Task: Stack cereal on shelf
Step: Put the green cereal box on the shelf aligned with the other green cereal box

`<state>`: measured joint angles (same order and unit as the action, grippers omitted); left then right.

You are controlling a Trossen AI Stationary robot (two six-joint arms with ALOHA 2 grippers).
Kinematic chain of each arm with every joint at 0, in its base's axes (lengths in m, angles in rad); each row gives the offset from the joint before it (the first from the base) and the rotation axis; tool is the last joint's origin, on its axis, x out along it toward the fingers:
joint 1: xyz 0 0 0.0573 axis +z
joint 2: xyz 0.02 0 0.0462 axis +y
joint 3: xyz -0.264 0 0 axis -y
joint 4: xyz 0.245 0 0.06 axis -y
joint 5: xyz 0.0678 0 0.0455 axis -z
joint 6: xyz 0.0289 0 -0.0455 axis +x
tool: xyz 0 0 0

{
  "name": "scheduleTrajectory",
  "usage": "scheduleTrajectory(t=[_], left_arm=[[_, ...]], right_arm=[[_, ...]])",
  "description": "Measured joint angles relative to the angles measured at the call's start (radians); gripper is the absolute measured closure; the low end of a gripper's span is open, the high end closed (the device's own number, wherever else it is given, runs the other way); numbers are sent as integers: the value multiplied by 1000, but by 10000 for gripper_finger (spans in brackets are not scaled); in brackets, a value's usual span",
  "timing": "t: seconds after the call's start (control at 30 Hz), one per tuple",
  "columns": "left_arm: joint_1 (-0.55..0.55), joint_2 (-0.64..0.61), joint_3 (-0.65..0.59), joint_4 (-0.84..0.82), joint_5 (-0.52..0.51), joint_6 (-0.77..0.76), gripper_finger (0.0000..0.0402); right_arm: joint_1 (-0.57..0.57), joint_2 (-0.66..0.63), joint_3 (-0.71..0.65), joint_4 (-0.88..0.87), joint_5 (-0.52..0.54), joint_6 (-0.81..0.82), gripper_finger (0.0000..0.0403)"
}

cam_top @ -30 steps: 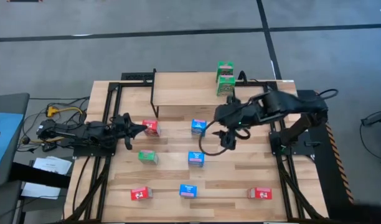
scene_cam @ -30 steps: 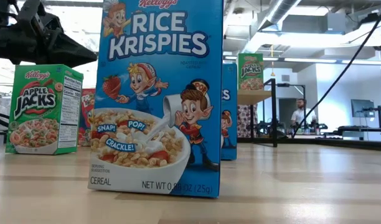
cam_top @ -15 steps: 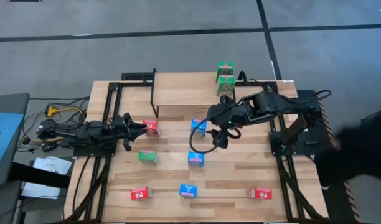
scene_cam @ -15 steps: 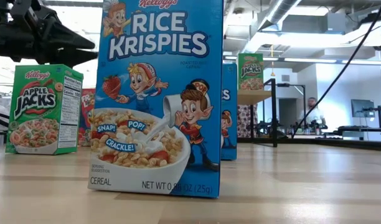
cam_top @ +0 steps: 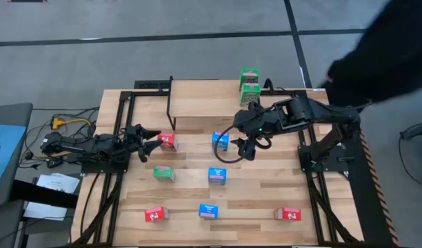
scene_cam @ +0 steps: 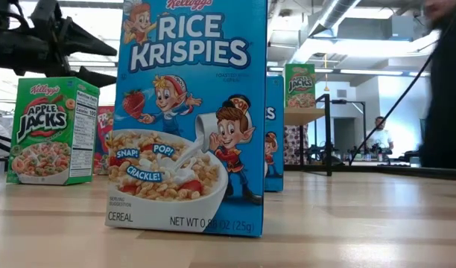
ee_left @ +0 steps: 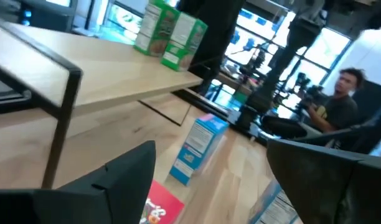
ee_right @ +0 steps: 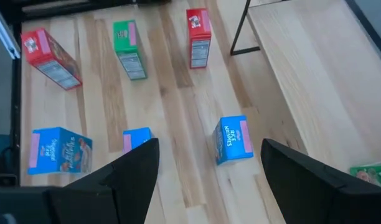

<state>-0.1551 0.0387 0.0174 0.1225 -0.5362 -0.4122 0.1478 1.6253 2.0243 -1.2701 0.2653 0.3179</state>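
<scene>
Two green cereal boxes (cam_top: 249,86) stand at the right end of the shelf (cam_top: 204,100). On the table lie red boxes (cam_top: 167,141) (cam_top: 156,214) (cam_top: 287,214), blue boxes (cam_top: 220,141) (cam_top: 216,176) (cam_top: 208,211) and a green box (cam_top: 164,173). My left gripper (cam_top: 150,138) points level at the red box beside the shelf. It is open, and that box (ee_left: 162,208) shows low between its fingertips, apart from them. My right gripper (cam_top: 247,147) hangs open above the table, over the blue box (ee_right: 234,140) nearest the shelf.
Black frame rails (cam_top: 121,117) run along the table's left and right sides. A person's dark shape (cam_top: 390,55) reaches into view past the table's far right corner. In the low view a large blue box (scene_cam: 191,112) stands close, with a green one (scene_cam: 45,130) behind it.
My left gripper has opened from shut to wide while staying beside the red box. A dark shape of a person has come in over the far right of the scene.
</scene>
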Motion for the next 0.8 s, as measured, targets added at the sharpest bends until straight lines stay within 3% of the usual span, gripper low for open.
scheduleTrajectory(t=[0.47, 0.8], left_arm=[[0, 0, 0, 5, 9, -71, 101], [0, 0, 51, 98, 152, -48, 101]], right_arm=[[0, -5, 0, -1, 3, 59, 97], [10, -5, 0, -2, 3, 40, 97]])
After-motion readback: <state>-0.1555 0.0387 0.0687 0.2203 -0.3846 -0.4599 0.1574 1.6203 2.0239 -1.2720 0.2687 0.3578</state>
